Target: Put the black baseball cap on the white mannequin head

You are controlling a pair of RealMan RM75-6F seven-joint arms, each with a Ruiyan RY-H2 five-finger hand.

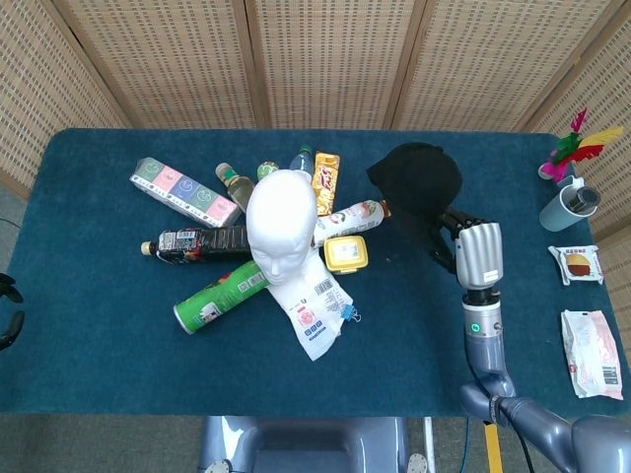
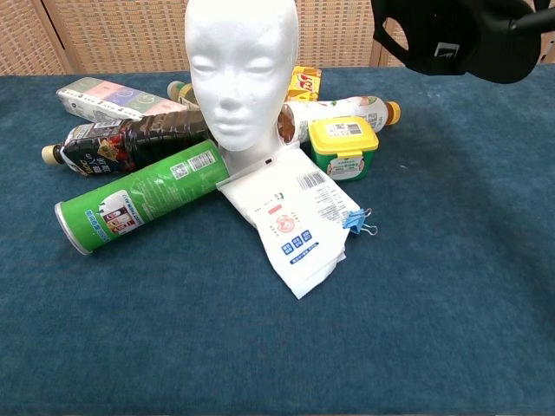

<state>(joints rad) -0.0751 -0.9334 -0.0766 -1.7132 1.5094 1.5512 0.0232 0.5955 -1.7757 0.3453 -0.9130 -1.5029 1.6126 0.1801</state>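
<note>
Blue-carpeted surface (image 1: 118, 325) before woven screens: cap raised in right hand.

Nearest, a white pouch (image 2: 295, 221) and green can (image 2: 130, 199) are laid flat; behind them the white mannequin head (image 2: 240, 74) stands upright and bare. Beyond, to its right, the black baseball cap (image 1: 419, 182) is gripped at its brim by the right hand (image 1: 473, 246), clear of the surface. Judged light, soft and floppy; best held at brim or band. Left hand partly shown at the far left edge.

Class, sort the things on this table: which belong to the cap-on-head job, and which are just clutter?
Job: cap, mannequin head, right hand holding the cap.

Clutter: green can, dark bottle, yellow tub, white pouch, cup, shuttlecock.
</note>
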